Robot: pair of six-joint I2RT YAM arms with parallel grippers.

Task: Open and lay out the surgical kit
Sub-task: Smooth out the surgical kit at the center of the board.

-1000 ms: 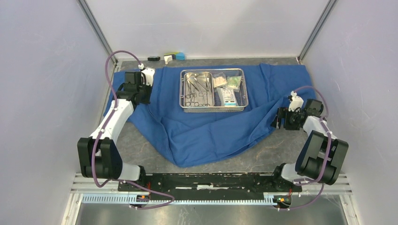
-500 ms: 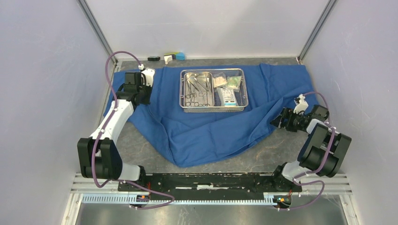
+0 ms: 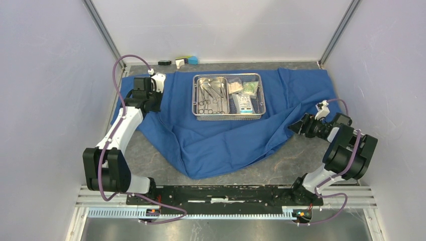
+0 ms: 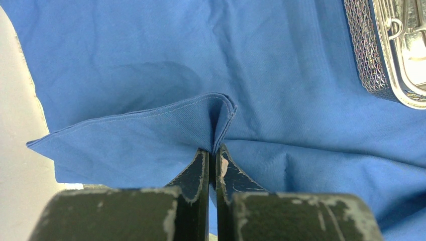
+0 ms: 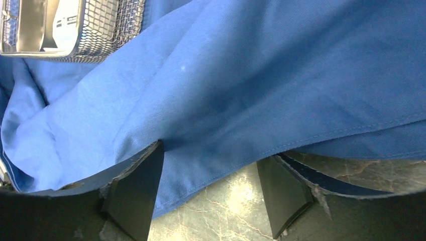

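A: First entry?
B: Table (image 3: 150, 161), one; grey top with a marbled, stone-like pattern.

A: Loose pieces on it?
B: Three, in a row at the far edge, left of centre. Small black piece (image 3: 164, 63), leftmost. Small white piece (image 3: 179, 63), just to its right. Blue piece (image 3: 193, 60) with a yellow-green bit, rightmost, close beside the white one; contact cannot be told.

A: Surround?
B: White walls (image 3: 221, 25) left, far and right. Metal posts, two: far-left post (image 3: 103, 30), far-right post (image 3: 339, 30). Slotted metal rail (image 3: 120, 213) along the near edge.
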